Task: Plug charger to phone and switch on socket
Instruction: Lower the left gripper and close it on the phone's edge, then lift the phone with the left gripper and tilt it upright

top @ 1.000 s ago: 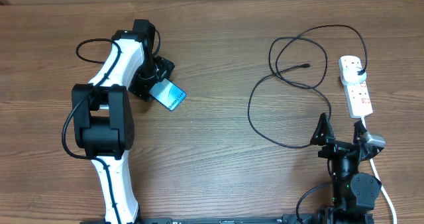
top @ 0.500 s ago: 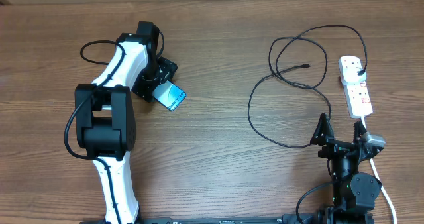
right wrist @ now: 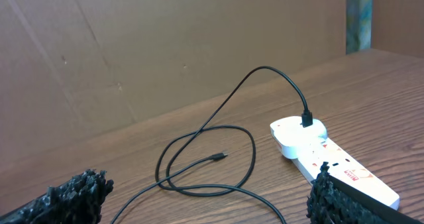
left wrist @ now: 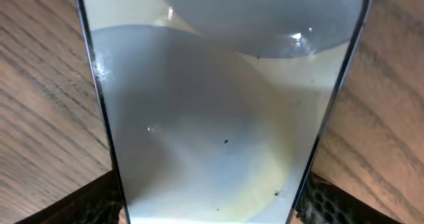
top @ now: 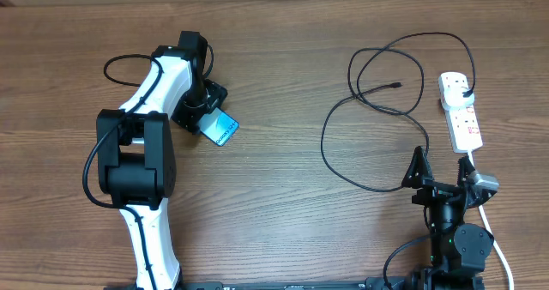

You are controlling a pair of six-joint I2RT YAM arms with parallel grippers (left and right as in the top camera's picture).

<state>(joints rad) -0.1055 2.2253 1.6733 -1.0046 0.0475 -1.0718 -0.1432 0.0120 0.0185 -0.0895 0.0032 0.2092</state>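
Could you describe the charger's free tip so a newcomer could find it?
On the table's right half, a black charger loops beside the white socket. Its tip is the only loose end, inside the upper loop; the other end is plugged in.

The phone (top: 219, 128) lies screen-up on the tabletop on my left side. It is a slim, dark-framed slab with a light-blue display, set askew. One end sits between the fingers of my left pincer (top: 204, 117), and I cannot tell whether they press its edges. The charger (top: 322, 140), a thin black cable, sprawls in loose loops on my right, well apart from the phone. Its small connector tip (top: 396, 86) lies free on the wood. Its black plug (top: 463, 86) stands in the far end of the socket (top: 463, 118), a white strip with red marks lying flat.
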